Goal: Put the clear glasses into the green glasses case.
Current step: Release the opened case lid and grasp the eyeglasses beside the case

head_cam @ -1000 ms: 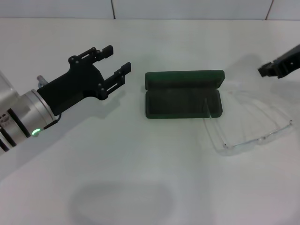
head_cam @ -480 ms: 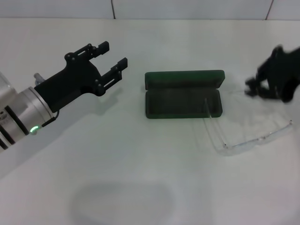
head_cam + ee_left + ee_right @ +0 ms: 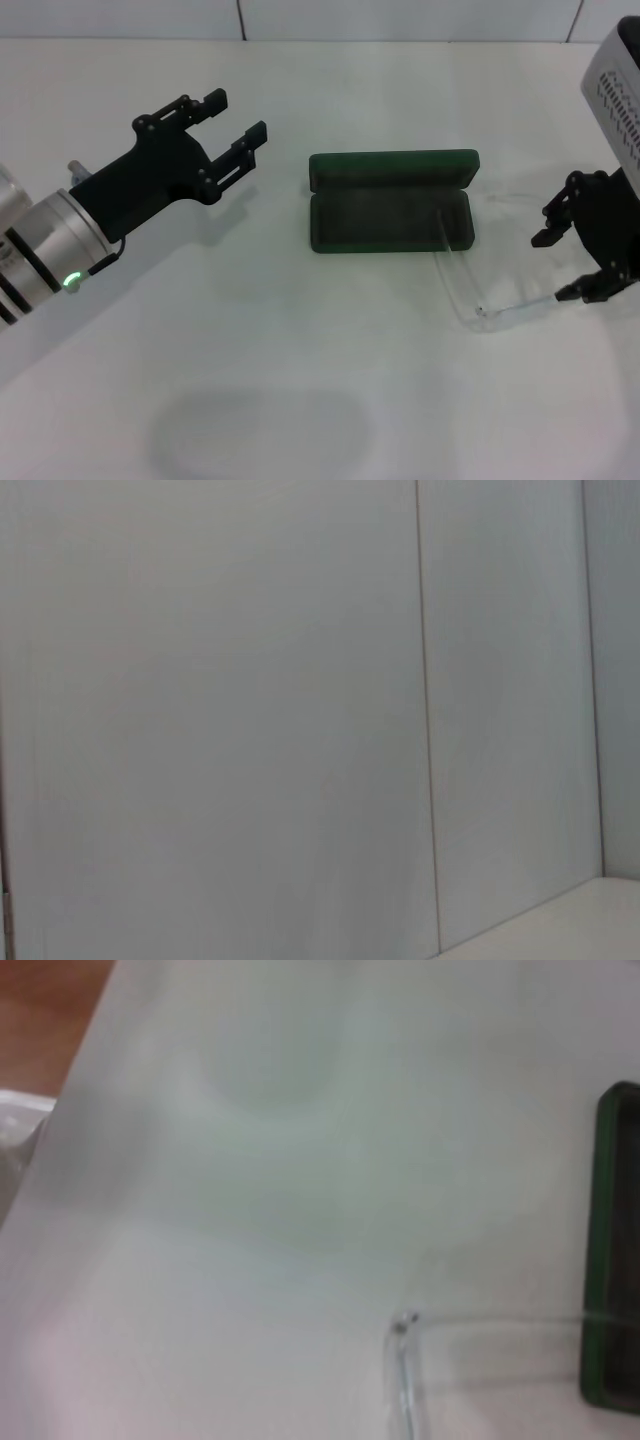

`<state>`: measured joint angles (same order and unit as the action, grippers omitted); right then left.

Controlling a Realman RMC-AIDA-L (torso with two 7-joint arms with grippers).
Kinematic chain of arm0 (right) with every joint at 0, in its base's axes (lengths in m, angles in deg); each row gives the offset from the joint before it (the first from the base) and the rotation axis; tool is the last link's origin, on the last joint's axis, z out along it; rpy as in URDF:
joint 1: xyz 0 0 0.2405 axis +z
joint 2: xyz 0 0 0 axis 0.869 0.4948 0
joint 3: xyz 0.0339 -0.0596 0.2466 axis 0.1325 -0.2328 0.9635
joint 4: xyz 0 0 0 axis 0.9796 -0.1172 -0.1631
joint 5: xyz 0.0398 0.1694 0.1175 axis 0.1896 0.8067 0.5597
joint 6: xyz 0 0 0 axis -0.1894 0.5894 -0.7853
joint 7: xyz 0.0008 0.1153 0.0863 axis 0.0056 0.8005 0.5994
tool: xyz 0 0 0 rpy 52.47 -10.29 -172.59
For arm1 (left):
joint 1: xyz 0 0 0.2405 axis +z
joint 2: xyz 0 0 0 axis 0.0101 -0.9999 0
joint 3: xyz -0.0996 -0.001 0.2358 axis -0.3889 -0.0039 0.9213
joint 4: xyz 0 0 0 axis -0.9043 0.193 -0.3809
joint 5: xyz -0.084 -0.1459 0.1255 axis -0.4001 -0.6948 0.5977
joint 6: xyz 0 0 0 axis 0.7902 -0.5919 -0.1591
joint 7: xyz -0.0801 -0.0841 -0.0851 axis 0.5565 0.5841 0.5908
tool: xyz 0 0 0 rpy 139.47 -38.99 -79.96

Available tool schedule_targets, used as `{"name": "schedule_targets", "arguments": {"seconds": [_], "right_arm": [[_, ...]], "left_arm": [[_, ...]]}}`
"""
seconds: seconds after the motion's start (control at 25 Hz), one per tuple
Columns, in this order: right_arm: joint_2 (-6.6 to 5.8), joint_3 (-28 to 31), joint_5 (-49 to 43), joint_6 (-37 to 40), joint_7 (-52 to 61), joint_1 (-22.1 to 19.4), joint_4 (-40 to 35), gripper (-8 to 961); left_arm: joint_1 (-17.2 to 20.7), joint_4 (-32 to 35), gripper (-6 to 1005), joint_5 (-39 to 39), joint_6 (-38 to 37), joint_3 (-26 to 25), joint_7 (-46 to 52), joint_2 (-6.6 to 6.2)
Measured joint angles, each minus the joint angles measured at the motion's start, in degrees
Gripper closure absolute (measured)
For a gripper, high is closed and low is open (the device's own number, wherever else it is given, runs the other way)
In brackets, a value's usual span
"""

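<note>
The green glasses case [image 3: 390, 200] lies open in the middle of the white table, lid tipped back. In the right wrist view only its end [image 3: 615, 1250] shows. The clear glasses [image 3: 497, 312] lie just right of the case, with one temple arm resting over the case's right end. The right wrist view shows their hinge corner [image 3: 403, 1325]. My right gripper [image 3: 555, 267] is open over the right end of the glasses and holds nothing. Well left of the case, my left gripper [image 3: 233, 118] hovers open and empty.
A tiled wall [image 3: 300, 720] runs along the back of the table and fills the left wrist view. In the right wrist view the table's edge [image 3: 80, 1070] meets brown floor [image 3: 45, 1000].
My right arm has swung down from the back right until its gripper is over the right end of the glasses. The left gripper has drifted slightly left. Case and glasses have not moved.
</note>
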<state>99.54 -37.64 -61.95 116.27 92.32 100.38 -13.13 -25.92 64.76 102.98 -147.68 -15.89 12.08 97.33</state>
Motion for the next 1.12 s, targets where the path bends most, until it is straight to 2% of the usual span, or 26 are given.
{"name": "schedule_targets", "arguments": {"seconds": [0.24,0.48,0.68,1.12], "right_arm": [[0.34,-1.45,-2.38,0.47,-1.06,0.11,1.12,341],[0.46,-4.28,-2.86,-1.12,-1.40,0.45,3.86,326],[0.91,-8.46,-4.75,-4.65,-0.56,0.71,6.47,414],[0.99,-14.87,-5.08,-10.16,1.31,1.51,9.74,491]], "left_arm": [[0.06,-0.40,431,-0.52,-0.01,0.18,0.00,0.02],[-0.20,-0.75,433,-0.52,-0.07,0.15,0.00,0.02],[-0.23,-0.76,435,-0.52,-0.14,0.28,-0.02,-0.01],[0.13,-0.75,438,-0.50,-0.17,0.26,-0.83,-0.07]]}}
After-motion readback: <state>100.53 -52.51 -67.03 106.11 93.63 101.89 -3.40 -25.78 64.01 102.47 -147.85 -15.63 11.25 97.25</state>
